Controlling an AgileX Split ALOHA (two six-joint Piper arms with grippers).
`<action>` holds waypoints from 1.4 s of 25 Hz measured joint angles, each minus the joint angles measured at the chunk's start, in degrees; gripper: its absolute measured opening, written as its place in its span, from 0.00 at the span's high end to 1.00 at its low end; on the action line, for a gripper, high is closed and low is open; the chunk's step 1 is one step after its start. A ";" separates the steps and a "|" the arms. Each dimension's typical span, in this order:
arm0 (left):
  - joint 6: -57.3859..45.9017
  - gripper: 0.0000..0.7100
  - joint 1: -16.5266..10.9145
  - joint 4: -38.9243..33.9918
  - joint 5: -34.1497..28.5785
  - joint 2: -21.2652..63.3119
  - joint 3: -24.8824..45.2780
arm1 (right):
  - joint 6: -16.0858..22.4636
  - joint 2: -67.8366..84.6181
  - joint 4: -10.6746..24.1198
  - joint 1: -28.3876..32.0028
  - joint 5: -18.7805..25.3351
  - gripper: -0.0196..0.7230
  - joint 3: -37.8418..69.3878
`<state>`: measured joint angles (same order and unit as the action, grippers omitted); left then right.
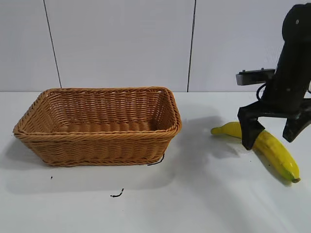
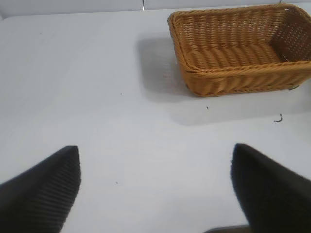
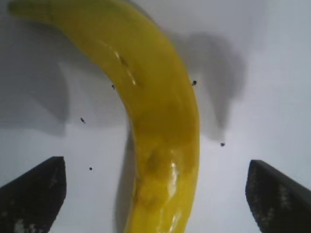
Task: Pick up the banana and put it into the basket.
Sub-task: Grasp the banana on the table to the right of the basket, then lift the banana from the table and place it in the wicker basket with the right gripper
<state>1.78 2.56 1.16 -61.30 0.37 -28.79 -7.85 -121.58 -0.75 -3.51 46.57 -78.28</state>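
The yellow banana [image 1: 274,148] lies flat on the white table at the right, to the right of the basket. My right gripper [image 1: 273,133] hangs low over its middle, open wide, one finger on each side and neither touching the fruit. The right wrist view shows the banana [image 3: 155,111] running between the two dark fingertips [image 3: 34,194] with a clear gap on both sides. The light brown wicker basket [image 1: 29,127] stands left of centre with nothing in it. In the left wrist view my left gripper [image 2: 155,189] stands open over bare table, well away from the basket [image 2: 243,80].
A small dark scrap [image 1: 116,194] lies on the table in front of the basket, and another dark bit [image 1: 156,161] sits at its front right corner. A white panelled wall closes the back. A few dark specks dot the table by the banana.
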 joint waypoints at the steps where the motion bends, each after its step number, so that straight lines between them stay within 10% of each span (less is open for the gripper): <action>1: 0.00 0.11 0.00 0.00 0.00 0.00 0.00 | 0.15 -0.51 0.00 0.00 -0.08 0.05 0.00; 6: 0.00 0.11 0.00 0.00 0.00 0.00 0.00 | 1.52 -1.03 -0.05 0.00 -0.91 0.14 0.00; 11: 0.00 0.11 0.00 0.00 0.00 0.00 0.00 | 2.93 -1.03 -0.03 0.00 -0.97 0.58 0.00; 20: 0.00 0.11 0.00 0.00 0.00 0.00 0.00 | 3.05 -0.83 0.75 0.00 1.81 0.58 -1.11; 35: 0.00 0.11 0.00 0.00 0.00 0.00 0.00 | 3.07 8.40 0.18 -0.05 20.01 0.58 -23.08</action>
<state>1.78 2.56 1.16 -61.30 0.37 -28.79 -4.78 -113.18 -0.57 -3.56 66.58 -101.36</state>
